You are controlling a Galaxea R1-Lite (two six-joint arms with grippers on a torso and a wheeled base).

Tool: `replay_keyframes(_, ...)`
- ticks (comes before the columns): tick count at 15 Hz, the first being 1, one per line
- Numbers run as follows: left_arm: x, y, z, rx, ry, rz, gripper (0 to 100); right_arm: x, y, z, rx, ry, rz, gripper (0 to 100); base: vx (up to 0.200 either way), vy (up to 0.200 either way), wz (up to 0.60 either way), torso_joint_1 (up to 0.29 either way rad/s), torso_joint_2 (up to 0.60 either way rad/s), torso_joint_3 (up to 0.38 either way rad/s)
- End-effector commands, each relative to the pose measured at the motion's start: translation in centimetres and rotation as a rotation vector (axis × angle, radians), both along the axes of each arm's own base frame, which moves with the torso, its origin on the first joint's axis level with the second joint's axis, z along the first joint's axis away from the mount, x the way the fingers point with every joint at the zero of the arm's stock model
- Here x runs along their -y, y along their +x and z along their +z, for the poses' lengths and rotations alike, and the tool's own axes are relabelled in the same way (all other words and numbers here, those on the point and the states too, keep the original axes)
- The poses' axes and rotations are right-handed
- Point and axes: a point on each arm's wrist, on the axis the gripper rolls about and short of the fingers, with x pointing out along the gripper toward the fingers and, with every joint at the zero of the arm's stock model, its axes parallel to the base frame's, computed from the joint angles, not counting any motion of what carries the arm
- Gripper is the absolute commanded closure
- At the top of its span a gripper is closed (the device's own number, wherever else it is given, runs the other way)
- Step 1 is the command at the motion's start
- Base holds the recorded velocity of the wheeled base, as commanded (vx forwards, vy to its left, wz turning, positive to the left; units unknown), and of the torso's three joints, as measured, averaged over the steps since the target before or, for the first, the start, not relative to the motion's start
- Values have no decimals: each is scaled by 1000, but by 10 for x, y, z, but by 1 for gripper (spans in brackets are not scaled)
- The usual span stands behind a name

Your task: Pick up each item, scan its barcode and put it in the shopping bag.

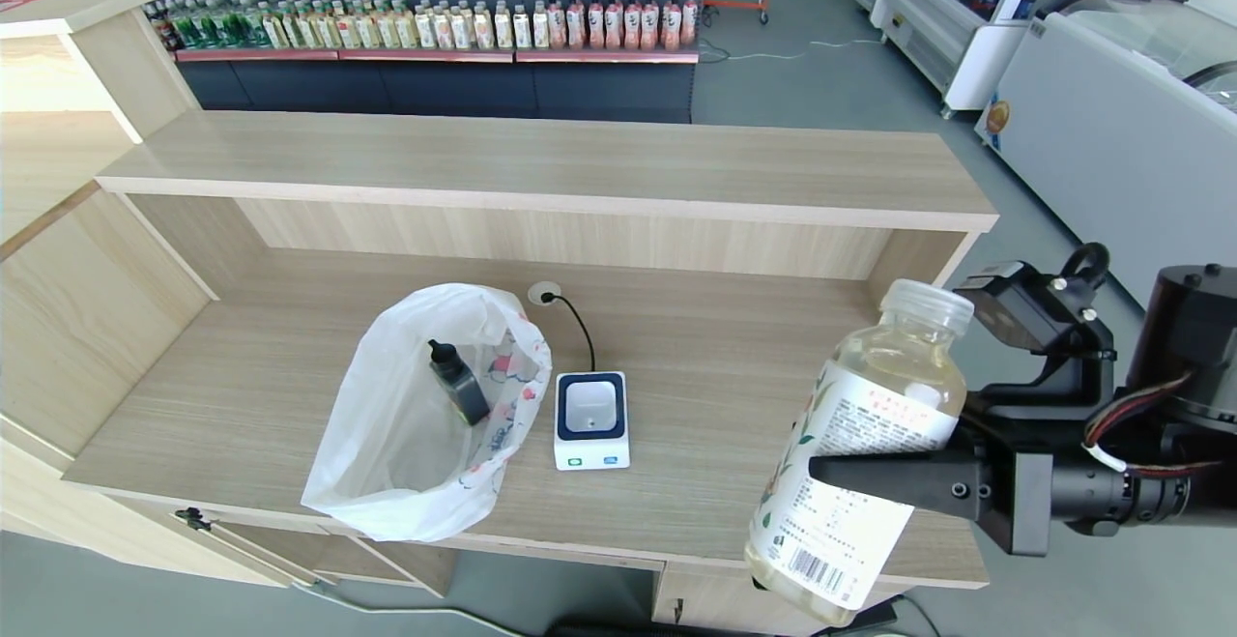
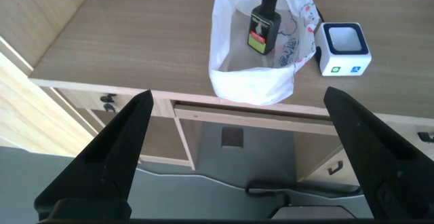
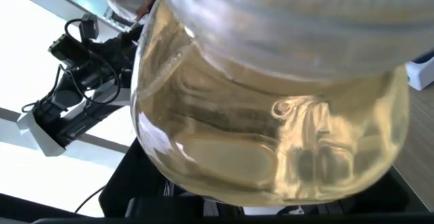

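Observation:
My right gripper (image 1: 870, 468) is shut on a clear bottle (image 1: 870, 444) of pale yellow drink with a white label and cap. It holds the bottle tilted above the counter's front right corner, with the barcode near its lower end. The bottle's liquid-filled body (image 3: 271, 115) sits close up in the right wrist view. A white shopping bag (image 1: 416, 424) stands open left of centre, with a black bottle (image 1: 456, 384) inside. A small white barcode scanner (image 1: 591, 419) sits just right of the bag. My left gripper (image 2: 237, 98) hangs open above the counter's front edge, facing the bag (image 2: 254, 61), the black bottle (image 2: 264, 24) and the scanner (image 2: 344, 47).
The wooden counter (image 1: 734, 366) has a raised back ledge (image 1: 541, 159) and side walls. The scanner's black cable (image 1: 578, 323) runs to a grommet behind it. Drawers (image 2: 237, 136) sit under the front edge. Bare wood lies between scanner and held bottle.

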Motion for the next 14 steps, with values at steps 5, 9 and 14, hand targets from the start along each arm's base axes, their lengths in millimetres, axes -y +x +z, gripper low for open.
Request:
replay_keyframes(5,0,0,0,0,-1,0,0,-2,3,-4,-17,-8,5,100,0,0,0,0,0,0)
replay_keyframes(9,0,0,0,0,0,0,0,-2,4,-6,-6,-13,4,100,0,0,0,0,0,0)
replay_keyframes(14,0,0,0,0,0,0,0,11,19,-7,230,-121,-234,100,0,0,0,0,0,0)
